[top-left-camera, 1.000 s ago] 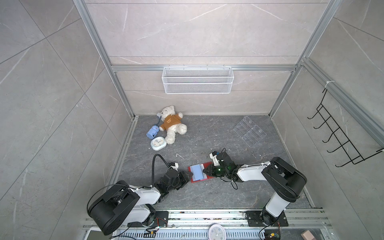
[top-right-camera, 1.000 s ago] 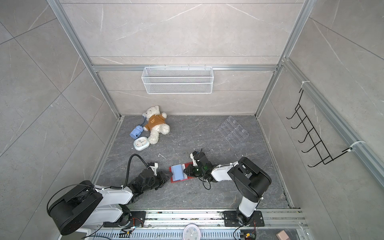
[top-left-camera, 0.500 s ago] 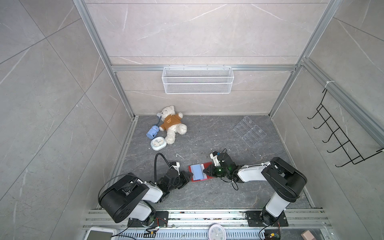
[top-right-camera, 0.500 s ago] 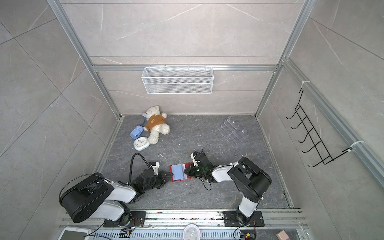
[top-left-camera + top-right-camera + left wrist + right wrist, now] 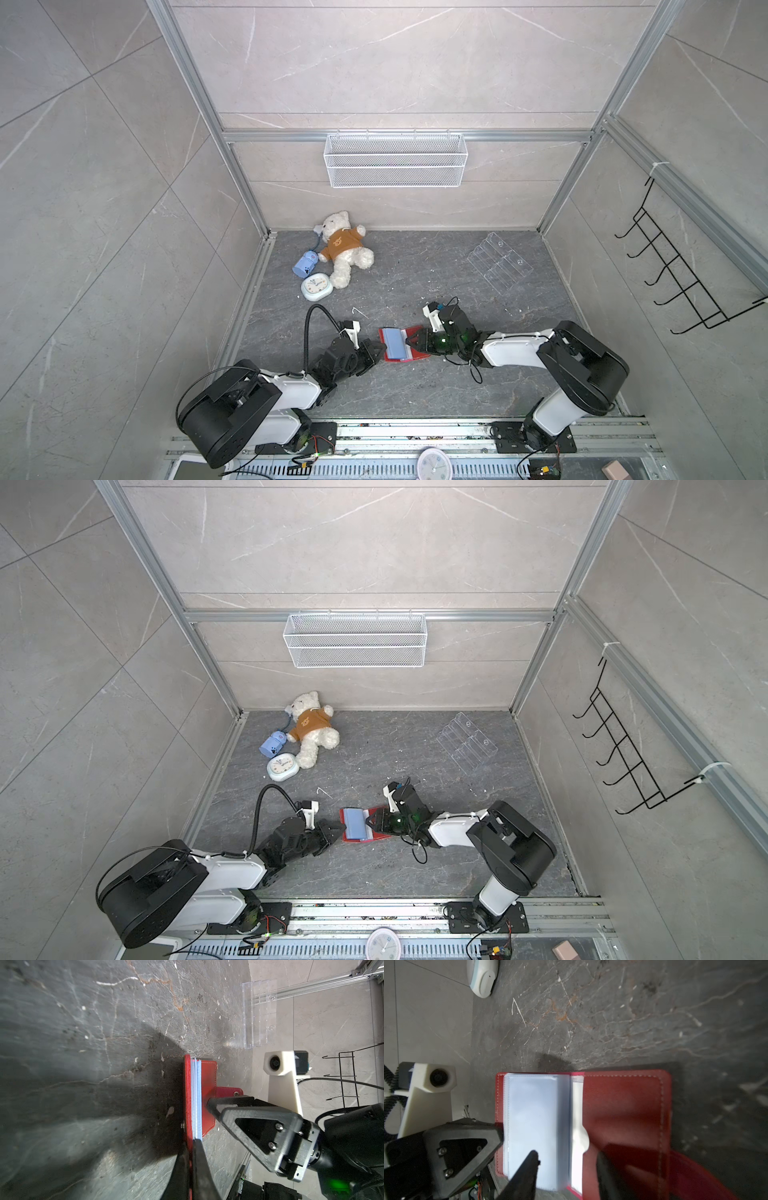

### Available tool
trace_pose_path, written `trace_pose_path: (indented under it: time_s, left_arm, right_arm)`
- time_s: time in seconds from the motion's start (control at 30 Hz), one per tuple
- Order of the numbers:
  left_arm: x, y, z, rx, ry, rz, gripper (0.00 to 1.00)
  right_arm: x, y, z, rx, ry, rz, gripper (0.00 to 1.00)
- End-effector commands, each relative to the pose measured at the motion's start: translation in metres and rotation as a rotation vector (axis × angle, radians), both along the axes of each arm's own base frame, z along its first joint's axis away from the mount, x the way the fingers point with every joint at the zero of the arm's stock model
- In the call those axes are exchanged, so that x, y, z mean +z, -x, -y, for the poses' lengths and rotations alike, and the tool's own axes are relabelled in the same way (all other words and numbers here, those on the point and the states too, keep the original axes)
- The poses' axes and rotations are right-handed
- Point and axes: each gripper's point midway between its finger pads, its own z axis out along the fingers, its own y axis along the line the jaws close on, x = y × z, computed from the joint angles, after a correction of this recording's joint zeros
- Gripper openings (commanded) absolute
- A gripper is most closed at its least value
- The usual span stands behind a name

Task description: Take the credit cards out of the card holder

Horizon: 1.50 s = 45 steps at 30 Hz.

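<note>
The red card holder [image 5: 398,345] lies open on the dark stone bench [image 5: 415,270], midway between the two arms, its pale blue sleeves [image 5: 533,1115] stacked on the left cover. The left gripper [image 5: 192,1145] has its jaws clamped on the edge of the cover nearest it. The right gripper [image 5: 568,1156] hovers over the open holder with jaws apart, gripping nothing. A white card [image 5: 576,1105] sits in the slot of the opposite cover.

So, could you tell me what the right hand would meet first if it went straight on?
Probably the card holder's blue sleeves, right at its tips; the left hand, clamped on the holder's far edge, lies beyond. Depth is unclear.
</note>
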Motion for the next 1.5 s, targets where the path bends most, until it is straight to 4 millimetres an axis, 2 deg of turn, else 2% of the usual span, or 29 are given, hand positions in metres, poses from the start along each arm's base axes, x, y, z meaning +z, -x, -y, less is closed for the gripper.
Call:
trace_pose_path:
  time_s: [0.0, 0.2, 0.23, 0.27, 0.43, 0.6, 0.97, 1.47]
  left_arm:
    - [0.009, -0.003, 0.001, -0.014, -0.015, 0.041, 0.00]
    - [0.012, -0.002, 0.001, -0.017, -0.017, 0.044, 0.00]
    - [0.012, -0.002, 0.000, -0.016, -0.016, 0.045, 0.00]
    - [0.013, -0.002, 0.000, -0.016, -0.016, 0.048, 0.00]
    - [0.016, -0.002, -0.001, -0.017, -0.022, 0.053, 0.00]
    - [0.016, -0.001, -0.001, -0.020, -0.023, 0.055, 0.00]
    - [0.019, 0.000, 0.002, -0.025, -0.021, 0.063, 0.00]
    - [0.019, 0.002, 0.002, -0.028, -0.024, 0.070, 0.00]
  right_arm:
    - [0.014, 0.003, 0.005, 0.004, 0.075, 0.040, 0.60]
    - [0.016, 0.013, -0.006, 0.092, 0.316, 0.081, 0.73]
    - [0.016, 0.013, -0.008, 0.099, 0.335, 0.083, 0.94]
    - [0.016, 0.013, -0.012, 0.106, 0.347, 0.084, 1.00]
    - [0.015, 0.007, -0.022, 0.120, 0.391, 0.093, 1.00]
    - [0.006, 0.002, -0.026, 0.124, 0.421, 0.076, 1.00]
    - [0.010, -0.003, -0.041, 0.150, 0.387, 0.081, 1.00]
    - [-0.007, -0.010, -0.048, 0.153, 0.414, 0.059, 1.00]
